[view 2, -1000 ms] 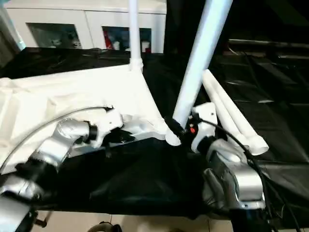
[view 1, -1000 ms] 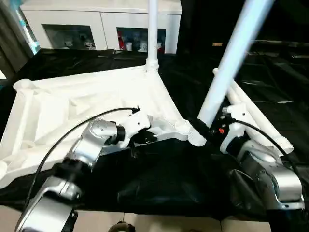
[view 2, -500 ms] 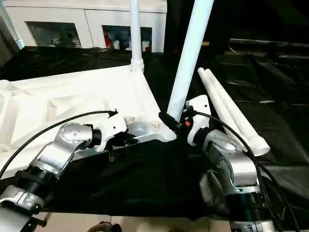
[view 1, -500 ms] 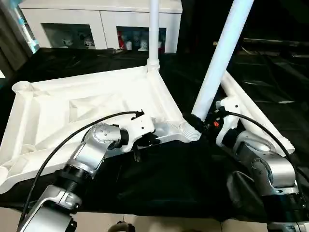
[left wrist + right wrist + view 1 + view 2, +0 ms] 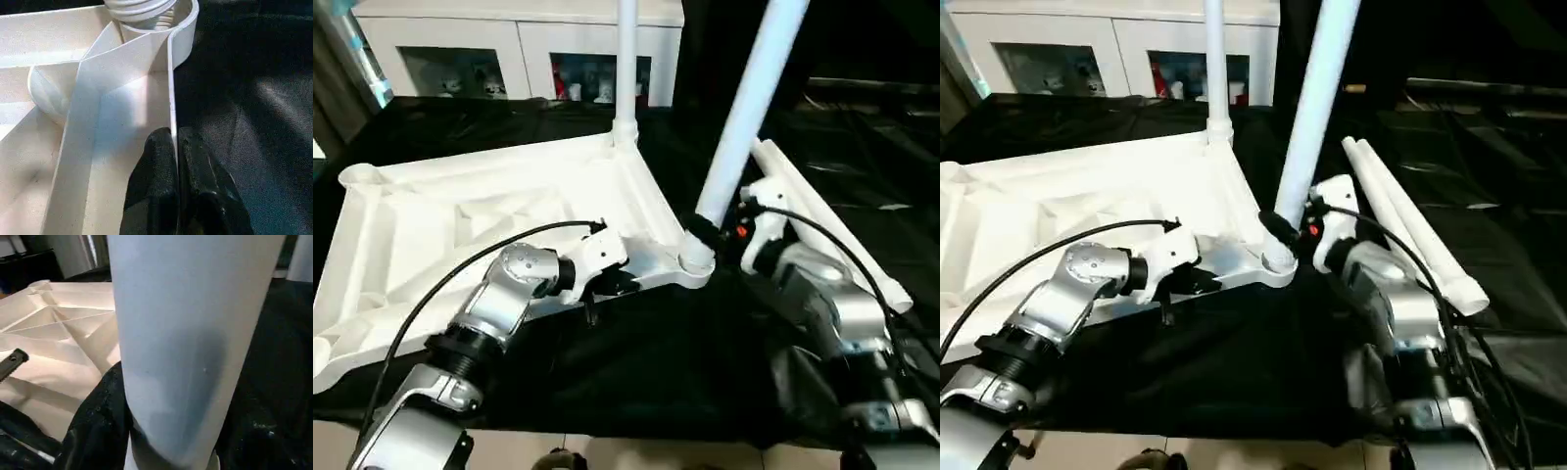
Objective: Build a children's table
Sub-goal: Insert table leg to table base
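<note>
table top [image 5: 489, 211] lies underside-up on the black cloth [image 5: 666, 362]; left gripper [image 5: 175, 147] pinches its near rim to steady it while right gripper [image 5: 705, 233], clamped on a leg [image 5: 744, 108], seats it in the near-right socket [image 5: 693, 262].

Both upright legs [image 5: 749, 108] — tops cut off by the frame.

You have 1 white tabletop [image 5: 460, 211] lying underside up, 4 legs (2 standing at its corner sockets [image 5: 626, 59] [image 5: 744, 108], 2 lying loose [image 5: 1410, 230] beside it), and 2 claws: left [image 5: 607, 284], right [image 5: 705, 230].
</note>
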{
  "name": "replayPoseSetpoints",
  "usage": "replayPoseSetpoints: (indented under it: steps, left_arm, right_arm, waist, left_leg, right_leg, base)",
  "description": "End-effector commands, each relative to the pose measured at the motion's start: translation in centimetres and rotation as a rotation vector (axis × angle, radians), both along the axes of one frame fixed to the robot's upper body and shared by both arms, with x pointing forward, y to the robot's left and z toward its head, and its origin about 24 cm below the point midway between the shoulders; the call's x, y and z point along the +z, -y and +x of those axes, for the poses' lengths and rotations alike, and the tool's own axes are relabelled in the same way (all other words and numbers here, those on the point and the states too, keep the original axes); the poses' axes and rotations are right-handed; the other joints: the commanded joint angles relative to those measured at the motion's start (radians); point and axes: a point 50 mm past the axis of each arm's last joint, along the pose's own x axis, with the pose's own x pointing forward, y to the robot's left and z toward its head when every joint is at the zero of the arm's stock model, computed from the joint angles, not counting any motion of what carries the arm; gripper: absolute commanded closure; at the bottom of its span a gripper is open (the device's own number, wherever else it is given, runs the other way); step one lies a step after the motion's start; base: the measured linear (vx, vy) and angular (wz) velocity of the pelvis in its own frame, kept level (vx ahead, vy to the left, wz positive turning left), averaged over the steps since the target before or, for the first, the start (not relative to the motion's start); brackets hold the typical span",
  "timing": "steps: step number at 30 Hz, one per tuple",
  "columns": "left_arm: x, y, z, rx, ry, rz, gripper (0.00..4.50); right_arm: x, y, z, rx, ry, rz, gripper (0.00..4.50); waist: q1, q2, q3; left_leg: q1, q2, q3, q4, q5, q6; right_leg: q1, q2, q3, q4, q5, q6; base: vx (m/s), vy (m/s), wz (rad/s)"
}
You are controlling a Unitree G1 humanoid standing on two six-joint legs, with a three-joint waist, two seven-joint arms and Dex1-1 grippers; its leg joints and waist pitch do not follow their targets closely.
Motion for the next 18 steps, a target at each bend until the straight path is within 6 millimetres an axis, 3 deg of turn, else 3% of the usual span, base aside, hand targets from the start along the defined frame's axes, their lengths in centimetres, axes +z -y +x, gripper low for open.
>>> replayPoseSetpoints:
  steps: [1,6,7,8,9,13,18]
  left_arm:
    - [-0.9,0.5,-0.4,-0.027,-0.033,0.020,4.50]
    - [-0.9,0.4,-0.3,-0.038,-0.026,0.037,4.50]
    - [-0.8,0.4,-0.2,-0.040,-0.024,0.040,4.50]
    - [-0.7,0.3,-0.2,-0.040,-0.023,0.042,4.50]
    - [-0.5,0.2,-0.2,-0.047,-0.021,0.045,4.50]
    - [-0.3,0.0,-0.2,-0.062,-0.017,0.055,4.50]
    - [0.1,-0.9,-0.3,-0.095,-0.014,0.093,4.50]
  right_arm:
    - [-1.1,-0.4,0.0,0.041,-0.046,-0.034,2.61]
    - [-1.5,-0.7,0.1,0.089,-0.065,-0.072,2.61]
    - [-1.4,-0.7,0.0,0.102,-0.070,-0.080,2.61]
    - [-1.4,-0.7,0.0,0.110,-0.073,-0.084,2.61]
    - [-1.3,-0.5,-0.1,0.117,-0.072,-0.094,2.61]
    - [-1.2,-0.2,0.0,0.124,-0.069,-0.112,2.61]
    - [-0.9,0.5,-0.3,0.146,-0.080,-0.120,2.61]
  waist:
    - [-0.007,-0.008,-0.061]
    - [-0.008,-0.008,-0.060]
    - [-0.013,-0.035,-0.056]
    - [-0.004,-0.020,-0.057]
    - [-0.007,-0.017,-0.055]
    - [-0.010,-0.021,-0.053]
    - [-0.008,-0.025,-0.056]
  left_leg:
    - [0.032,0.076,-0.032,-0.078,-0.180,0.044]
    - [0.032,0.077,-0.032,-0.080,-0.189,0.038]
    - [0.030,0.076,-0.028,-0.081,-0.186,0.047]
    - [0.033,0.078,-0.031,-0.081,-0.184,0.048]
    - [0.033,0.080,-0.032,-0.083,-0.191,0.043]
    - [0.035,0.081,-0.033,-0.088,-0.222,0.020]
    - [0.032,0.080,-0.032,-0.086,-0.195,0.030]
  right_leg:
    - [0.027,-0.073,0.043,-0.071,-0.107,-0.261]
    - [0.026,-0.072,0.044,-0.072,-0.114,-0.258]
    - [0.026,-0.070,0.044,-0.075,-0.117,-0.255]
    - [0.025,-0.076,0.045,-0.074,-0.141,-0.251]
    - [0.023,-0.074,0.044,-0.076,-0.155,-0.246]
    - [0.020,-0.073,0.045,-0.076,-0.166,-0.240]
    - [0.024,-0.076,0.046,-0.074,-0.128,-0.246]
  base:
    - [0.000,0.000,0.00]
    - [0.000,0.000,0.00]
    - [0.000,0.000,0.00]
    - [0.000,0.000,0.00]
    - [0.000,0.000,0.00]
    - [0.000,0.000,0.00]
    - [0.000,0.000,0.00]
